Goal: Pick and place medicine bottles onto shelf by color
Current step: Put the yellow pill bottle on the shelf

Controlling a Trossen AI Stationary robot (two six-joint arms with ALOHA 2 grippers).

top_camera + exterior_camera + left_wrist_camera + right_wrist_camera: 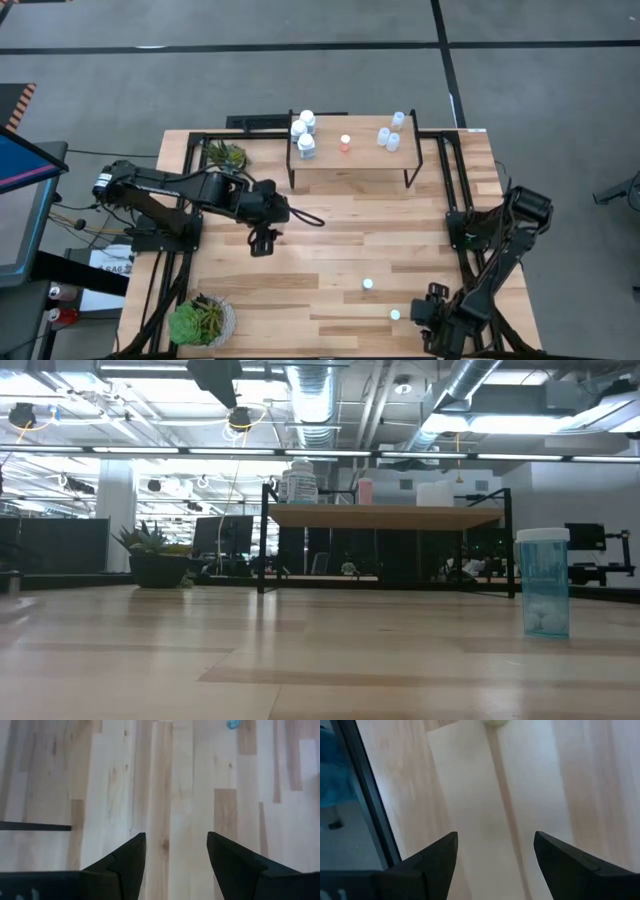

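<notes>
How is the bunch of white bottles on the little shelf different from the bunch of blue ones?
The white bottles stand at the shelf's left end; the blue bottles stand toward its right end. The white ones are bigger and packed tight together, while the blue ones are smaller and stand a little looser. Both bunches are upright on the shelf, with white caps.

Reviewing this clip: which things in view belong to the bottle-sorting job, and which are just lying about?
Part of the job:
- shelf
- white bottles, on the shelf
- reddish bottle, on the shelf
- pale-blue bottles, on the shelf
- two bottles on the table, still to be shelved
- left gripper, open and empty
- right gripper, open and empty

Just lying about:
- two potted plants
</notes>
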